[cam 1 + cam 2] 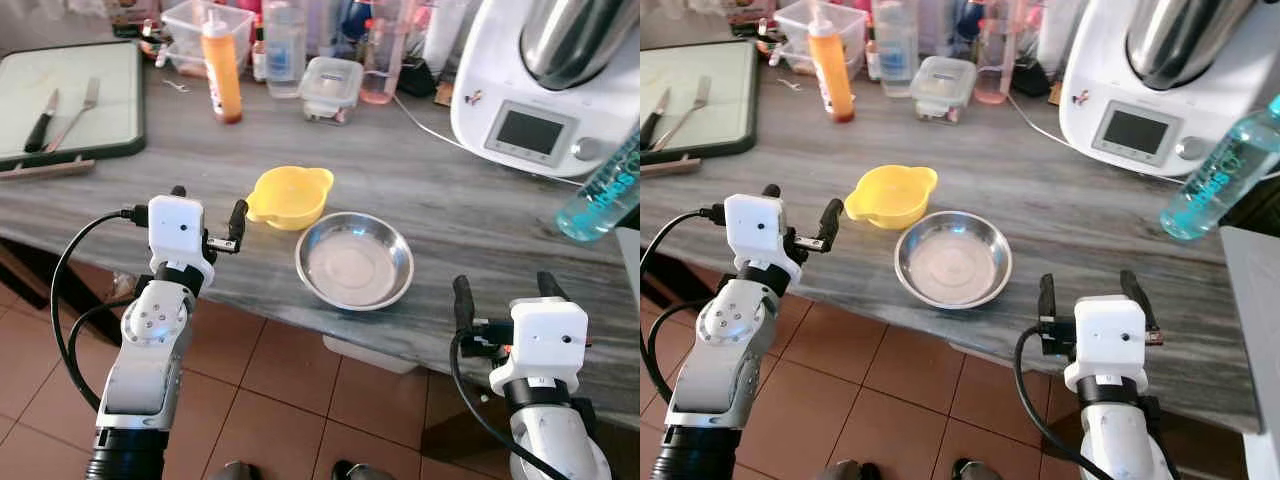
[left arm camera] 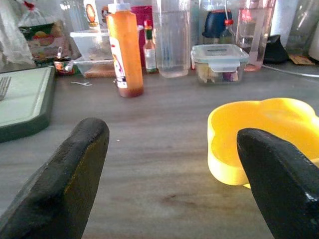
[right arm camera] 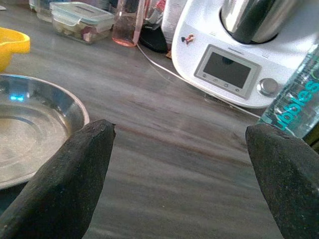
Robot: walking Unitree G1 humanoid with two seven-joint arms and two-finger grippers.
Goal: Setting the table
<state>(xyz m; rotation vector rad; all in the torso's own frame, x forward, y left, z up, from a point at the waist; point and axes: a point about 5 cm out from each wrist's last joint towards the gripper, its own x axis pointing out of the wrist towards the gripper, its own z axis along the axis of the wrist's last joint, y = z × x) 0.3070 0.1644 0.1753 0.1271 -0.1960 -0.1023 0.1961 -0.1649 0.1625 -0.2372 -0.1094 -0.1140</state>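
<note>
Bowls are waiting at the counter's [image 1: 420,190] near edge: the yellow bowl [image 1: 289,196] just to the right of the spread-fingered left gripper [image 1: 207,216], the steel bowl [image 1: 354,260] between it and the equally spread right gripper [image 1: 507,292], both poised for reaching.

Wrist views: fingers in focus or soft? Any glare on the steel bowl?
Left wrist view: fingers blurred, yellow bowl and orange bottle sharper. Right wrist view: fingers soft too; steel bowl shows a small blue-white glint. Left eye view: steel bowl has diffuse sheen, no blowout.
</note>
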